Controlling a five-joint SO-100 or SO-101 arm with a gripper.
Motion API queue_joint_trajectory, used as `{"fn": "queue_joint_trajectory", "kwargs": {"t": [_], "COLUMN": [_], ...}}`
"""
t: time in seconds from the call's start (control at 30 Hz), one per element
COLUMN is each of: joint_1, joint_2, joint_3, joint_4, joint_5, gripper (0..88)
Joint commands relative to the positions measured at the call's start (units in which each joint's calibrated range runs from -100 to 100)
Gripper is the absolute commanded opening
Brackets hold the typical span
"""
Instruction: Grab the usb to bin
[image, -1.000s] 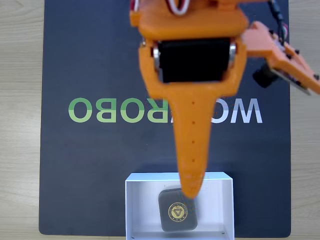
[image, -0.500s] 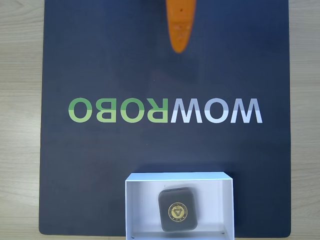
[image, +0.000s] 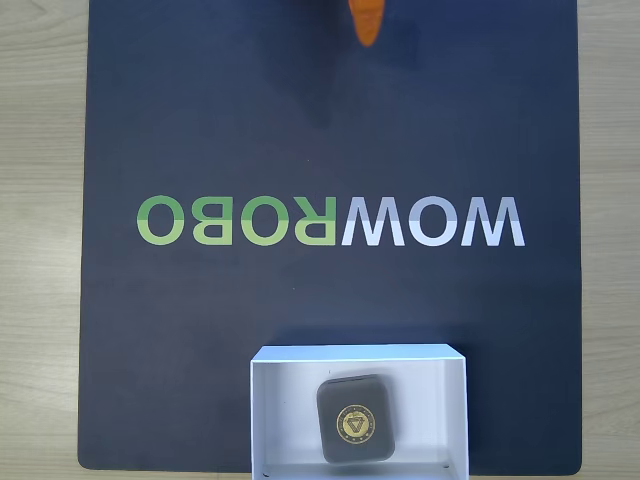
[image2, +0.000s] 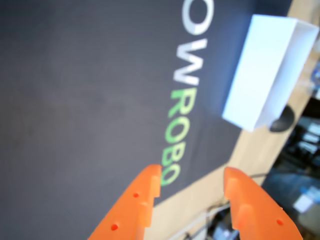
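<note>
Now the orange two-finger end effector (image2: 192, 175), jaws apart and empty, has drawn back to the fixed view's top edge, leaving the small dark grey gold-emblemed usb (image: 355, 419) resting inside the shallow white bin (image: 440, 375) at bottom centre, so delivery looks complete.

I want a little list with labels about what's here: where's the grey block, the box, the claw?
usb: lying inside the bin, gold emblem up
bin: white box at the mat's lower edge in the fixed view
claw: open, holding nothing, far from the bin
mat: dark, with WOWROBO lettering
task: looks done
</note>
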Motion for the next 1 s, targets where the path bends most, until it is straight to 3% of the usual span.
{"fn": "queue_joint_trajectory", "kwargs": {"t": [0.0,0.43,0.97], "joint_1": [-0.86,6.38,7.81], "joint_2": [-5.38,-17.75,-17.75], "joint_3": [6.07,29.83,30.73], "joint_4": [-1.39,-5.76,-6.02], "joint_5": [0.18,1.66,1.44], "gripper": [13.7,13.7,13.8]}}
